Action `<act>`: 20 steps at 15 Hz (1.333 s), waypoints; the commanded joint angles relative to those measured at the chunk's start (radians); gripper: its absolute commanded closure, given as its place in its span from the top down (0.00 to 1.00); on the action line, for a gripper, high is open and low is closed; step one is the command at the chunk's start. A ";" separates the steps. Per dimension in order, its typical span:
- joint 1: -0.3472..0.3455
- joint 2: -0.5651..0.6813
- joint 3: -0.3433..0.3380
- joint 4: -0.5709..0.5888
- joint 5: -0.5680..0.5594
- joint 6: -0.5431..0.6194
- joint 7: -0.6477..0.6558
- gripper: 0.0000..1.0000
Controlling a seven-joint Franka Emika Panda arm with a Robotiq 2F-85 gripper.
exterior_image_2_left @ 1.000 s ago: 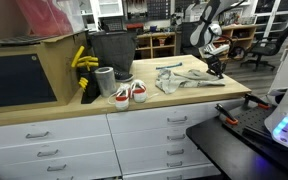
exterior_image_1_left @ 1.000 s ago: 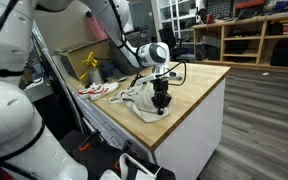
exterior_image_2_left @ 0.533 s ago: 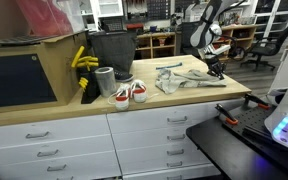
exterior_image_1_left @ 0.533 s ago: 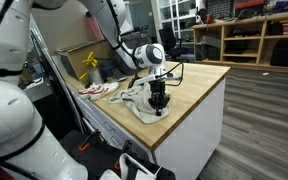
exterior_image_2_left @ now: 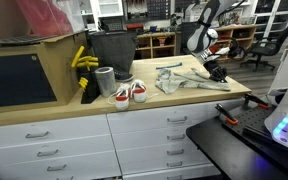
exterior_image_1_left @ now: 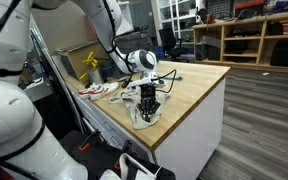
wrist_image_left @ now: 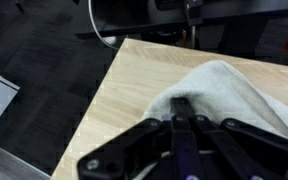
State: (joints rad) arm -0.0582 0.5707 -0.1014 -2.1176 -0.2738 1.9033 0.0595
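Since the gripper (wrist_image_left: 181, 108) is clenched on a fold of the white cloth (wrist_image_left: 239, 85), the fabric peaks there w/ the rest draped on the desk (wrist_image_left: 134, 95) nr its end; sneakers (exterior_image_2_left: 125, 95) sit side by side.

Even indoor light, likely overhead; soft shadows. Exterior views low-res, soft. Wrist view blurry, gripper (wrist_image_left: 184, 128) out of focus at 6 o'clock, cloth (wrist_image_left: 234, 95) pale.

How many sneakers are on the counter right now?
2. One sneaker lies beside the grey canister; the second sneaker sits right next to it, toward the cloth. More could hide behind the black bin.
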 commanded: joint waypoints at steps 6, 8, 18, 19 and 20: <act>0.018 0.050 0.011 -0.034 0.012 0.063 0.054 0.19; 0.014 0.037 0.008 -0.033 0.030 0.082 0.092 0.33; -0.018 -0.097 -0.012 -0.056 0.230 0.204 0.186 1.00; -0.016 -0.109 -0.015 -0.064 0.239 0.235 0.184 1.00; -0.013 -0.119 -0.017 -0.074 0.252 0.265 0.193 1.00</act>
State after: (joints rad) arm -0.0748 0.5069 -0.1156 -2.1363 -0.0603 2.0724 0.2199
